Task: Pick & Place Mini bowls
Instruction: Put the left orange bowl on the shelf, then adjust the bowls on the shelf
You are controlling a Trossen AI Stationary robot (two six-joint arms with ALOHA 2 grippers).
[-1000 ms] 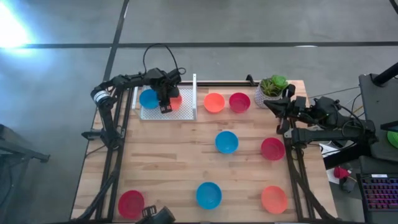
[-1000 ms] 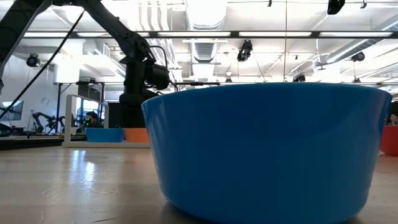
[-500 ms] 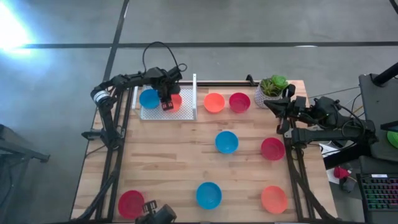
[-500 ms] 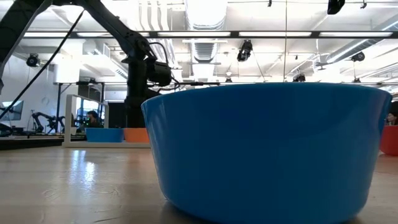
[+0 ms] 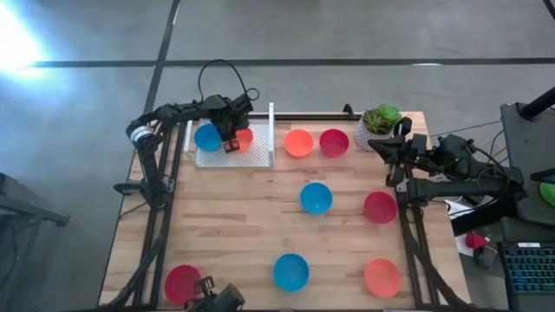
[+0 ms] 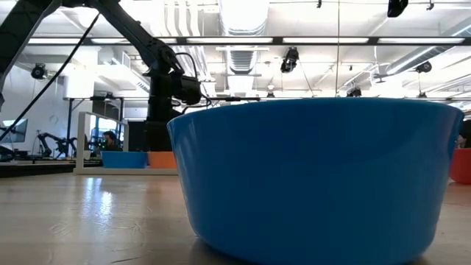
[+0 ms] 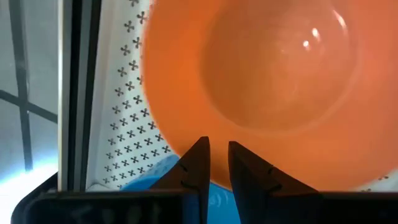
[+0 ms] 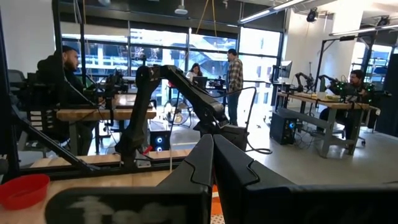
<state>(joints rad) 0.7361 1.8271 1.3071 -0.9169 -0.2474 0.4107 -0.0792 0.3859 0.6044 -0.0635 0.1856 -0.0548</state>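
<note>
we find the left gripper over the tray, jaws narrow and holding nothing, above an orange bowl beside a blue bowl; we judge these light, stiff, slick, best pinched at the rim; right gripper parked closed.

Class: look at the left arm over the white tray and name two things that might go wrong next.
1. The left gripper hangs right over the orange bowl in the white tray, fingers only narrowly apart; lifting away might catch the rim and drag the bowl.
2. The blue bowl sits close beside the orange one, so a nudge may shove one against the other.
</note>
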